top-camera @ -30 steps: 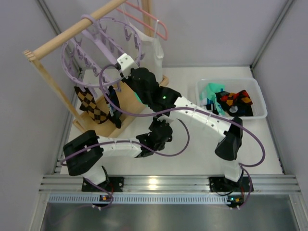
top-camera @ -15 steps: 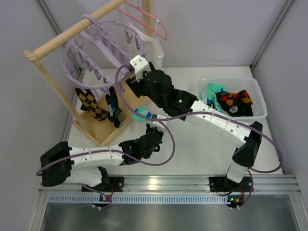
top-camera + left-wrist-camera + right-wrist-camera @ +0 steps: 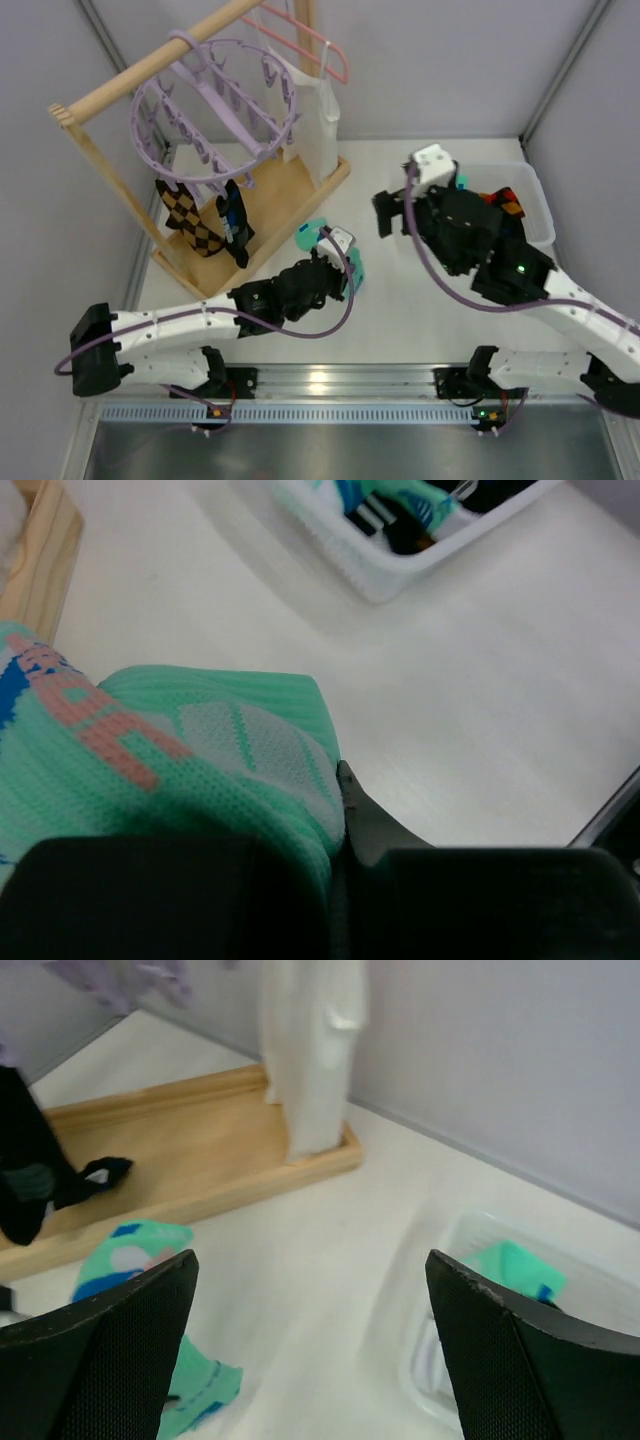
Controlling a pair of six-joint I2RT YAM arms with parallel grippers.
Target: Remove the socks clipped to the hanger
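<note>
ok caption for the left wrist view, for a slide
Left gripper shut on a mint-green sock over the table, white bin beyond.

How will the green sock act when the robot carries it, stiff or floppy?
Probably floppy: the green sock bunches and folds where the left gripper pinches it. Likely light, being thin knit. Its ribbed fabric probably won't slip.

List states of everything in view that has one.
left gripper, shut on mint sock
mint sock, off the hanger, in left gripper
right gripper, open, empty
hanger, on wooden rail, carrying two socks
checked sock, hanging from hanger
black sock, hanging from hanger
bin, holds several socks
</note>
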